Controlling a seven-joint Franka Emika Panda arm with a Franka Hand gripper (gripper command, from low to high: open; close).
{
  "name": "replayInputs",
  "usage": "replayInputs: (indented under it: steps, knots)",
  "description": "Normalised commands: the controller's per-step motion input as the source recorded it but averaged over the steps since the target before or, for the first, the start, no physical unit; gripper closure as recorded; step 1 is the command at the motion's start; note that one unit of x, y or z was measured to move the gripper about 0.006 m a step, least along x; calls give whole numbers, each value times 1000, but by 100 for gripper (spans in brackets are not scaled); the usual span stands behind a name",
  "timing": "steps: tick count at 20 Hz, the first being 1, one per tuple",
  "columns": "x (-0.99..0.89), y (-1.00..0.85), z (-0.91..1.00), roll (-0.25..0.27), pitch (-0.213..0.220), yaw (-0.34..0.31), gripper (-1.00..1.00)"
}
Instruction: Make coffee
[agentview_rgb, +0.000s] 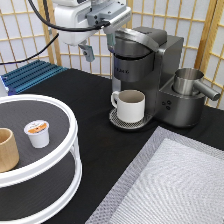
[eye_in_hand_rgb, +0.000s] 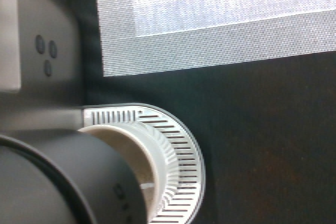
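The coffee (agentview_rgb: 37, 133), a small white pod, stands upright on the upper tier of a round white two-tier tray (agentview_rgb: 70, 145) at the exterior view's left, its long axis vertical, the orange-and-white foil lid facing up and the tapered base down. Just beside it, toward the frame's left edge, stands a tan wooden cup (agentview_rgb: 7, 149), apart from the pod.

The gripper (agentview_rgb: 97, 44) hangs at the upper centre of the exterior view, beside the closed top of the grey coffee machine (agentview_rgb: 150, 70). Its jaws are spread, with clear space between the two fingers (agentview_rgb: 87, 52), and nothing is held. The pod lies well apart from the jaws, far toward the lower left, untouched on the tray.

A white handled mug (agentview_rgb: 131, 105) sits on the machine's round drip grille (agentview_rgb: 120, 122), and a metal jug (agentview_rgb: 189, 82) stands on the machine's right-hand side. A grey woven mat (agentview_rgb: 170, 185) covers the lower right of the black surface (agentview_rgb: 95, 110).

The wrist view shows only what lies beneath the hand: the machine's dark rounded head (eye_in_hand_rgb: 52, 175), the mug rim (eye_in_hand_rgb: 154, 165) under it, the slotted grille (eye_in_hand_rgb: 184, 160), three buttons (eye_in_hand_rgb: 45, 52) and the edge of the mat (eye_in_hand_rgb: 225, 35). The pod, tray and gripper appear in the exterior view alone.
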Motion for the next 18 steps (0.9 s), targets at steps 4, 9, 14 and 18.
replayInputs:
  steps: [4,9,14,18]
  knots:
    - [280,439,182,0,44,0,-100]
    - [275,525,339,0,110,0,-100]
    - [420,625,786,-34,185,0,-100]
    - [486,669,625,-70,168,0,-100]
